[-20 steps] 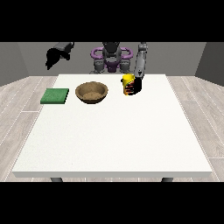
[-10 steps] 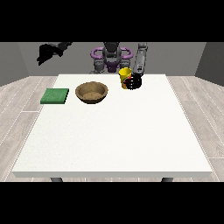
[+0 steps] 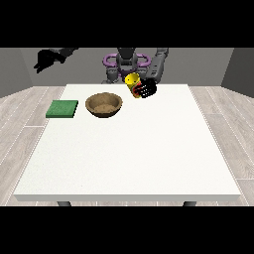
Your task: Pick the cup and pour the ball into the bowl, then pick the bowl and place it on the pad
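Fingers of the hand at the view's right (image 3: 146, 90) wrap around the yellow cup (image 3: 133, 82), holding it up above the white table (image 3: 129, 149), tipped toward the brown bowl (image 3: 103, 104). Beside the bowl lies the green pad (image 3: 62, 108). The hand at the view's left (image 3: 44, 59) hangs high, fingers unclear.

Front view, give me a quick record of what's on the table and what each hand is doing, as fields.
cup: yellow cup, lifted and tilted towards the bowl, held by the hand at the view's right
bowl: brown bowl, on the table, between pad and cup
pad: green pad, flat near the table's left edge
other hand: hand at the view's left, raised beyond the table, holding nothing
ball: not visible
table: white table
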`<state>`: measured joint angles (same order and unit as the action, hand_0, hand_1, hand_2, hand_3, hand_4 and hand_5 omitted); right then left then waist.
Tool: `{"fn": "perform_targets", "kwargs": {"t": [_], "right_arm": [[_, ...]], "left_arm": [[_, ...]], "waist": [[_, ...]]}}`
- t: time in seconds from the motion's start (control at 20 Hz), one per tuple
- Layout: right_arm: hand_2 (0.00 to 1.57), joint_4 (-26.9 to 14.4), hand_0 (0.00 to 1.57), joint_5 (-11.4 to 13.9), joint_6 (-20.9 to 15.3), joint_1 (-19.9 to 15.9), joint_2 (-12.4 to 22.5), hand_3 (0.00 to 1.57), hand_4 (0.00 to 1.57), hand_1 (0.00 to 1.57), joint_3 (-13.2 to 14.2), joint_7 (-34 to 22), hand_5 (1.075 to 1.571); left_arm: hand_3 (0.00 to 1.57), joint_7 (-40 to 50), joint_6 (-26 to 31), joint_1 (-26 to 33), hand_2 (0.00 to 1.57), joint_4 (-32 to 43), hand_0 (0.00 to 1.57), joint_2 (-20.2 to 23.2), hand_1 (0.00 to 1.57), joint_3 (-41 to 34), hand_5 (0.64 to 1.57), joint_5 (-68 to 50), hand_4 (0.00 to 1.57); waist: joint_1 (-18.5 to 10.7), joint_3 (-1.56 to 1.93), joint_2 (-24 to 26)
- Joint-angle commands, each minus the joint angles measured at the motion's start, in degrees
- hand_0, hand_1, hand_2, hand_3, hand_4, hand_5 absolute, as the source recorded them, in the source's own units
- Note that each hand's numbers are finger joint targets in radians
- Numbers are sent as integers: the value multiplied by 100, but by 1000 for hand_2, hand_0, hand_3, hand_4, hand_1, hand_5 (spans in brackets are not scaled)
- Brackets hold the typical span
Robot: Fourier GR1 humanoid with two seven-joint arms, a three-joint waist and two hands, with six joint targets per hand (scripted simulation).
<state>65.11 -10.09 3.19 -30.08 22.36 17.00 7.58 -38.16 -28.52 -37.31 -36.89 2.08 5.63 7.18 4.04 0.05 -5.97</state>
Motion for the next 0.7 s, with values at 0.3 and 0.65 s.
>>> {"fn": "perform_targets", "kwargs": {"t": [0.3,0.65], "right_arm": [[335,-12,0,-266,365,-316,290,688,541,0,117,-107,1568],[343,-375,0,-6,105,-666,142,676,541,0,-62,-107,1567]], "left_arm": [[1571,797,-869,-843,1571,535,1389,401,1389,212,1250,1009,1422],[1571,2419,-1866,-1788,1571,1437,1496,295,1496,1269,1310,2668,1480]], "waist": [[419,-5,-327],[444,8,-168]]}}
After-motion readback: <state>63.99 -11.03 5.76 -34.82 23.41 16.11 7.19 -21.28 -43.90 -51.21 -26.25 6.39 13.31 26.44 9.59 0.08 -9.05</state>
